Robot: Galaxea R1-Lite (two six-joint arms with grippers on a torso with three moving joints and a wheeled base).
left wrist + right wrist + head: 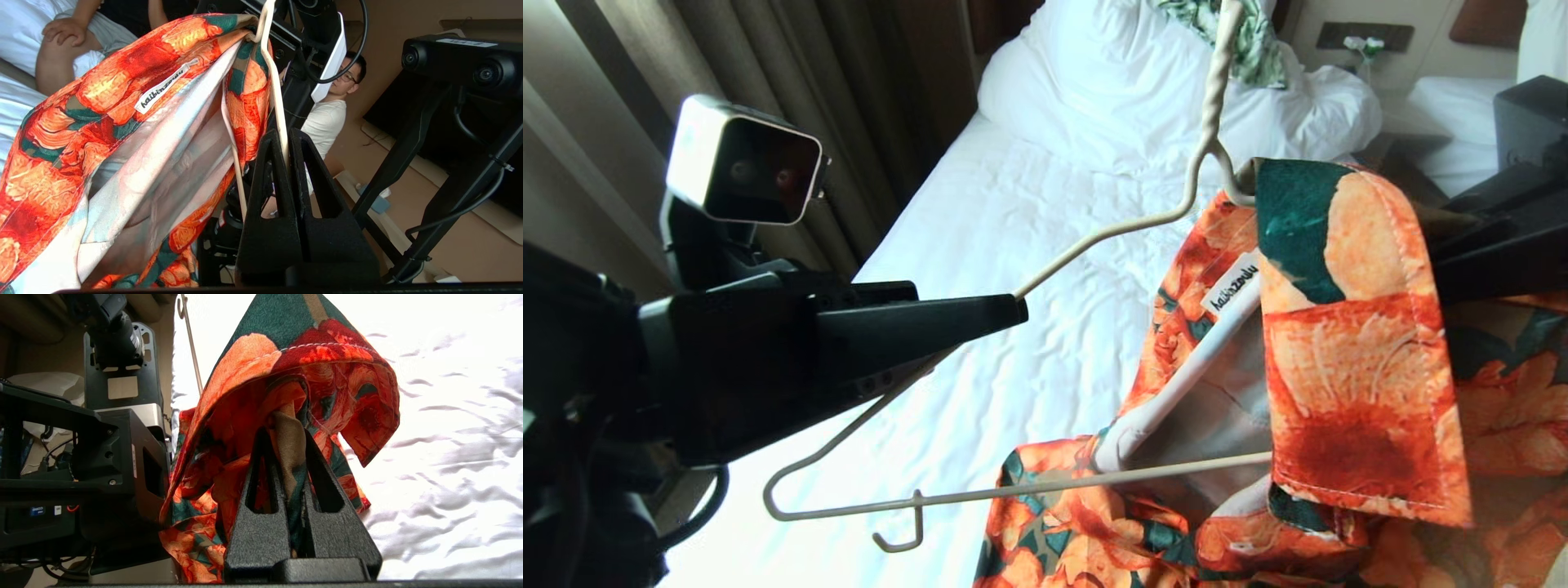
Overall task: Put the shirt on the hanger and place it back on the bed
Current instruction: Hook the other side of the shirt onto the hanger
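Observation:
The cream wire hanger (1111,233) hangs in the air over the bed (980,269). My left gripper (1021,310) is shut on its bare sloping arm, and the wire (279,110) runs between the closed fingers. The orange-flowered shirt (1347,359) hangs on the hanger's other half, its white neck label (1233,290) facing up. My right gripper (1441,253) comes in from the right, shut on a fold of the shirt's collar (291,445). The lower part of the shirt (1094,531) rests on the sheet.
A green-and-white leaf garment (1245,45) lies on the bulky duvet (1111,98) at the head of the bed. Curtains (833,90) hang along the left. A second bed (1454,106) stands at the right. A seated person (329,118) and another person's hand (61,30) are near.

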